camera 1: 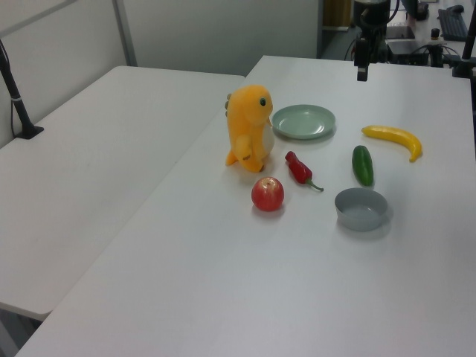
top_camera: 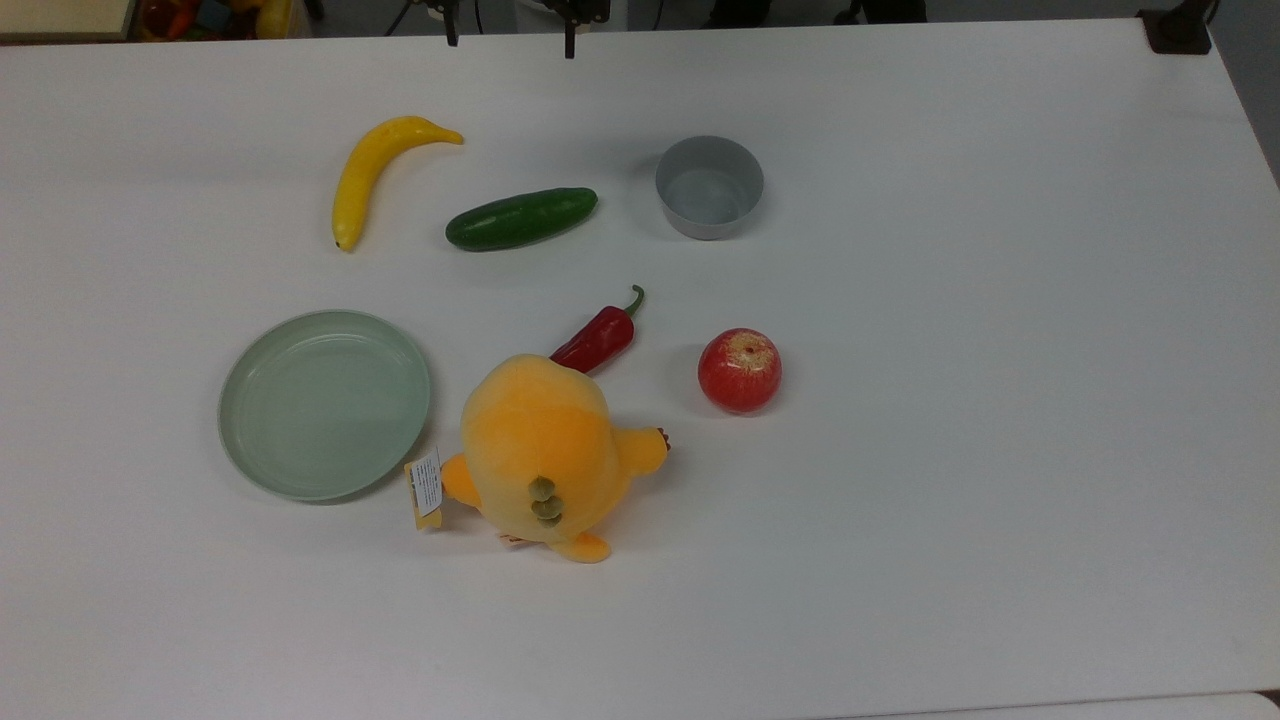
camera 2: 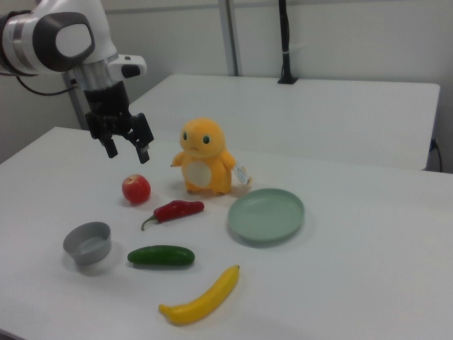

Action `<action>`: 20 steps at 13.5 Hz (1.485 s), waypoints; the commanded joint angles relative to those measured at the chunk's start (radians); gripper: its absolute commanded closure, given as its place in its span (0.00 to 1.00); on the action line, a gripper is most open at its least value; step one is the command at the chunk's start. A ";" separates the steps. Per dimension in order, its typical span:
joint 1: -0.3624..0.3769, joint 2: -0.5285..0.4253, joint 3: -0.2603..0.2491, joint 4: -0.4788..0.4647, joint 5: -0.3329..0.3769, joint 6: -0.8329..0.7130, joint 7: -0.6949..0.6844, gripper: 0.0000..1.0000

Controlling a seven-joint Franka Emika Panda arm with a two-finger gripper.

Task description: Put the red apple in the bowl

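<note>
Your hand (camera 2: 127,147) hung in the air above the white worktop (top_camera: 1000,400), its two fingers (camera 2: 144,151) spread apart and holding nothing. In the right view it stood above and slightly to the left of the red apple (camera 2: 136,189), with clear air between them. The fingers also showed at the upper edge of the top view (top_camera: 510,38).

You had the red apple (top_camera: 740,370) resting on the worktop, stem dimple up, free of all contact. The bowl (top_camera: 709,187) stood upright and empty, well apart from the apple, towards the top view's upper edge. A red chili pepper (top_camera: 598,338) lay near the apple on the top view's left, its lower end hidden behind an orange plush toy (top_camera: 545,450). A pale green plate (top_camera: 325,405) lay just beside the toy, further to the top view's left. A cucumber (top_camera: 521,218) and a banana (top_camera: 372,172) lay to the top view's left of the bowl.
</note>
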 commanded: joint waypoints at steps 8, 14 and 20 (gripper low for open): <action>-0.007 0.009 -0.016 0.005 0.009 -0.004 -0.005 0.00; 0.004 0.110 -0.008 0.143 0.018 0.006 0.052 0.00; 0.082 0.190 -0.001 0.179 0.047 0.201 0.077 0.00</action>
